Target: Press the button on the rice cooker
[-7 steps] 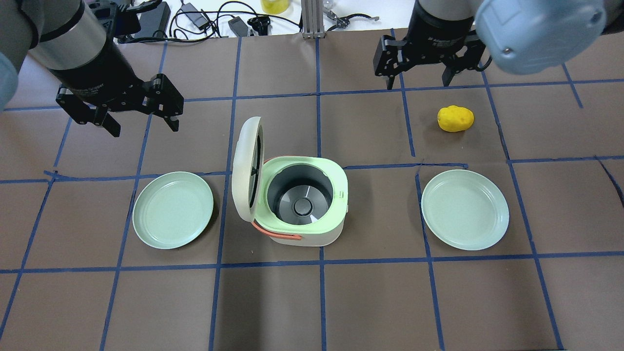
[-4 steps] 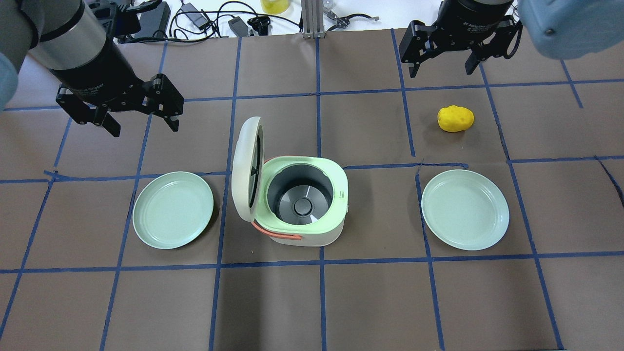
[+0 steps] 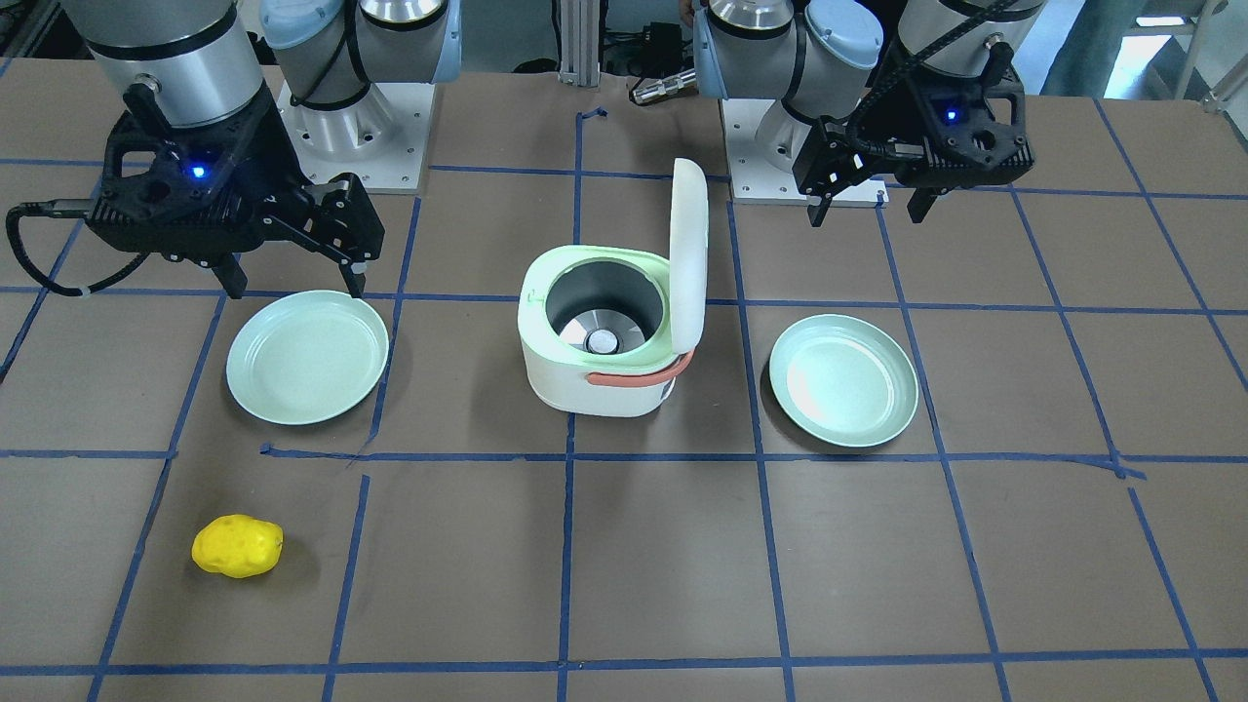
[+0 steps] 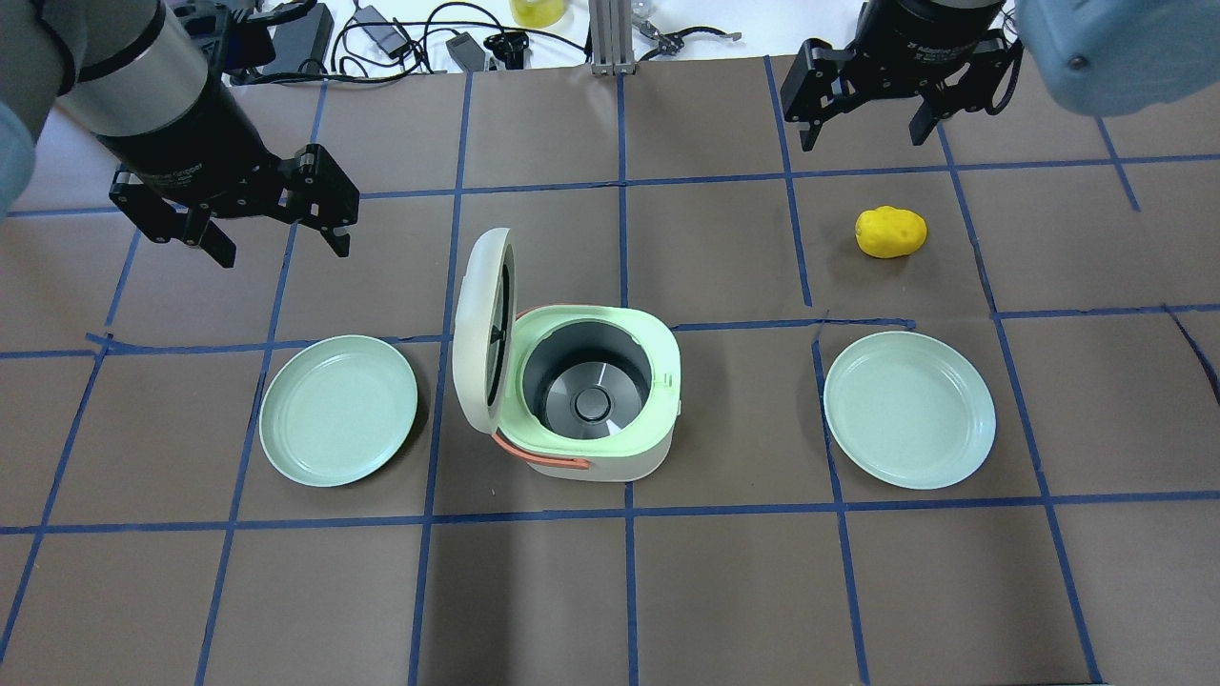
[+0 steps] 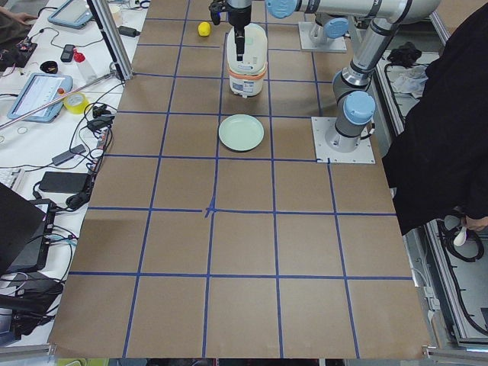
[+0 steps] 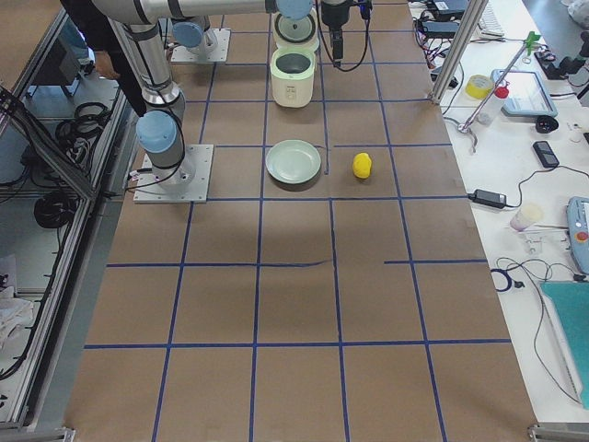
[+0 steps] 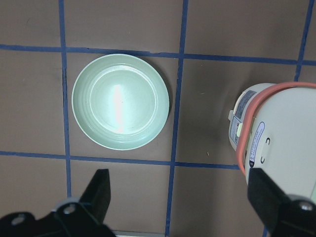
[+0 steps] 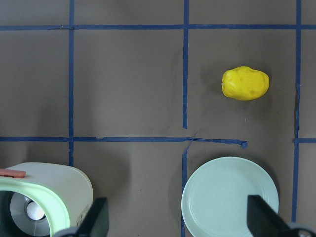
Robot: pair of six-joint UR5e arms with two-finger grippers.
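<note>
The white and pale green rice cooker stands at the table's middle, its lid upright and open on the robot's left side, the grey inner pot empty. It also shows in the front-facing view. Its front face with small control marks shows in the exterior right view; no button is clear. My left gripper is open and empty, high and to the far left of the cooker. My right gripper is open and empty, high at the far right, beyond the potato.
A pale green plate lies left of the cooker and another right of it. A yellow toy potato lies beyond the right plate. Cables and chargers lie past the table's far edge.
My right gripper moved up and away to the far right early on, then stayed still. The left gripper, cooker, plates and potato have not moved.
</note>
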